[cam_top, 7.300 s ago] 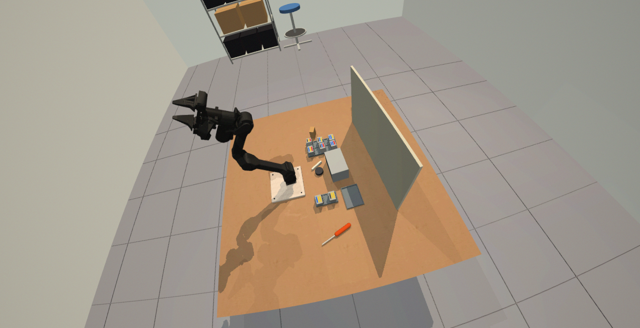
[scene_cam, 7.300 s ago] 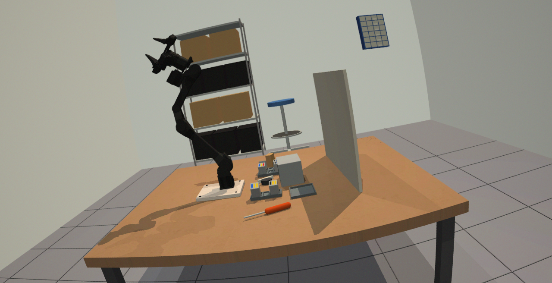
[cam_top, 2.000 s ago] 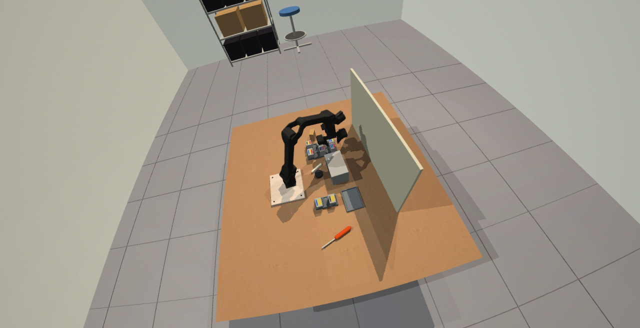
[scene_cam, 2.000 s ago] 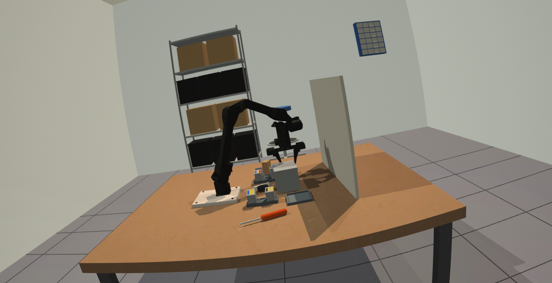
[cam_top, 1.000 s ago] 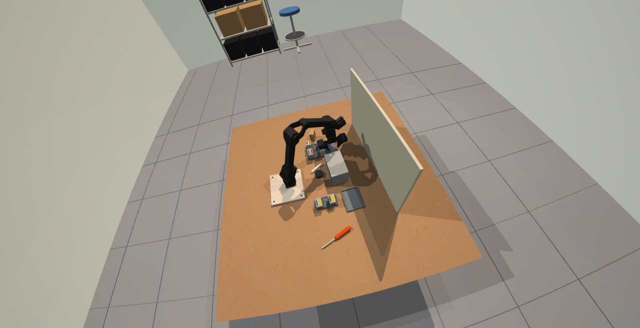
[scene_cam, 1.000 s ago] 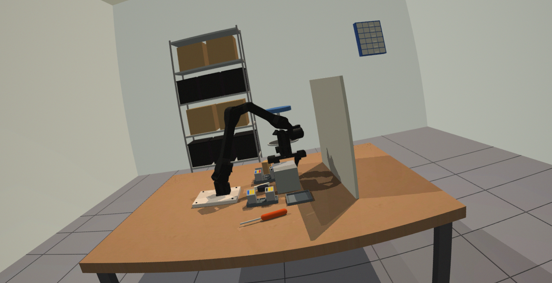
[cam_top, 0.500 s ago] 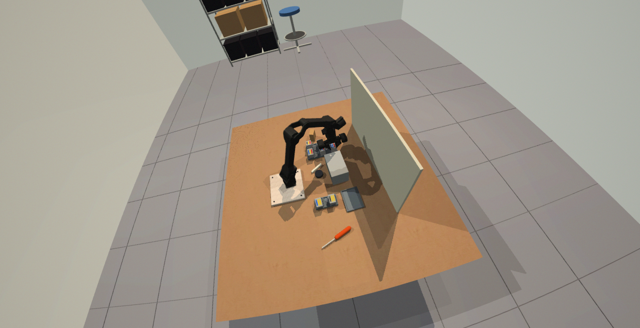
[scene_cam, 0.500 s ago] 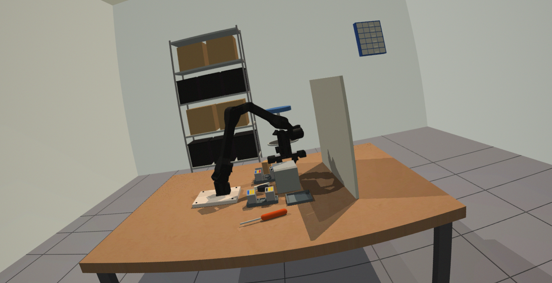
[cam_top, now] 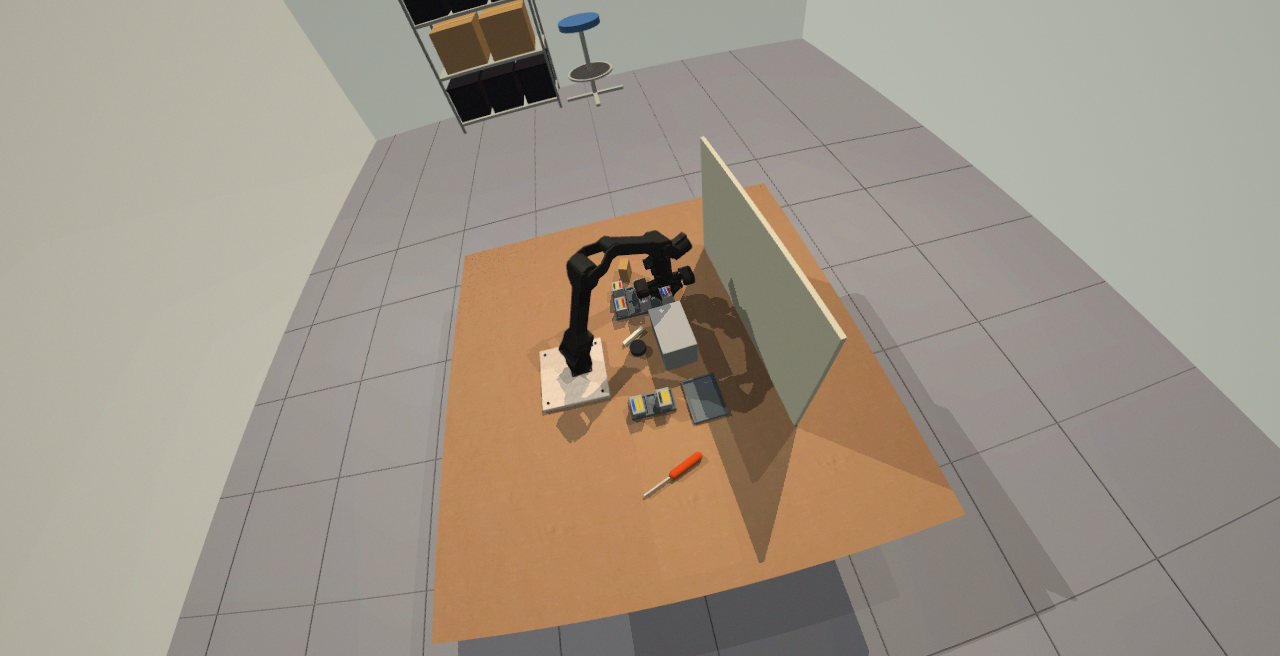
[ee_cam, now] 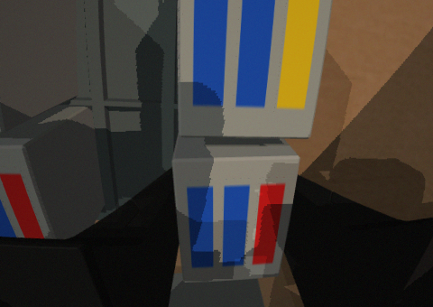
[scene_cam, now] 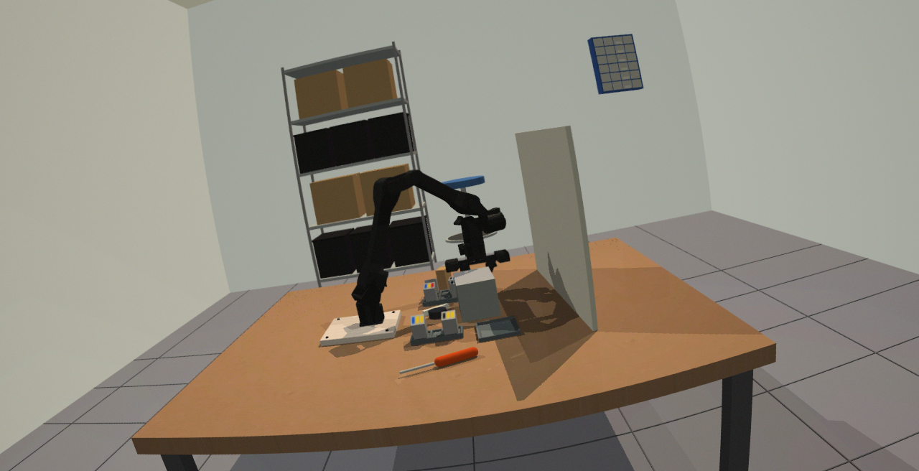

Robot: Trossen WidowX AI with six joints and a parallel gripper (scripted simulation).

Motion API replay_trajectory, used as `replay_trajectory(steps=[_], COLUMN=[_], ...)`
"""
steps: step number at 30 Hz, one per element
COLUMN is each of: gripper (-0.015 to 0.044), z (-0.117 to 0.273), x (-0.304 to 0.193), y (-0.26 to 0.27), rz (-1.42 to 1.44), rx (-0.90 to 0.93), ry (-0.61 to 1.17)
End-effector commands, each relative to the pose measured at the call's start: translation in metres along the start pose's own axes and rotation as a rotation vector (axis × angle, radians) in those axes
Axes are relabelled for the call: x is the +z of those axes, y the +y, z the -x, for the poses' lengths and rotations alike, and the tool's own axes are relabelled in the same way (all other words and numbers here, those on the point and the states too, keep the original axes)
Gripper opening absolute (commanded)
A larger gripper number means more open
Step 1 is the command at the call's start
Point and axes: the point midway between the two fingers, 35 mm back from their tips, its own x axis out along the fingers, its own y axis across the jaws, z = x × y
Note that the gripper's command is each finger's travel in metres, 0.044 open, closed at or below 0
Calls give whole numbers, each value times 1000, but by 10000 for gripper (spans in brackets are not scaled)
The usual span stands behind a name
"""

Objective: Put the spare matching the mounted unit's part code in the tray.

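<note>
My gripper is shut on a grey spare whose label has two blue stripes and one red. In the exterior view its fingertips are hidden behind a grey box. A spare with blue, blue and yellow stripes stands right beside the held one. Another spare with blue and red stripes showing stands left, by the dark rack. The tray is empty, on the near side of the box. No printed code on a mounted unit's back can be made out.
A tall panel stands right of the arm. A second rack holds two spares left of the tray. A black disc, a wooden block and an orange screwdriver are on the table.
</note>
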Motion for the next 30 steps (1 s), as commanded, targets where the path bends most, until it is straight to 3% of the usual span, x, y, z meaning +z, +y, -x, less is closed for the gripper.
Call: replay_trajectory(steps=[1, 12, 18, 30], gripper=[0, 0, 0, 0], z=[8, 74, 79, 126], x=[1, 0, 0, 4], y=[-1, 0, -1, -1], rz=[0, 4, 2, 3], rx=[-1, 1, -4, -1], ry=[0, 0, -2, -1])
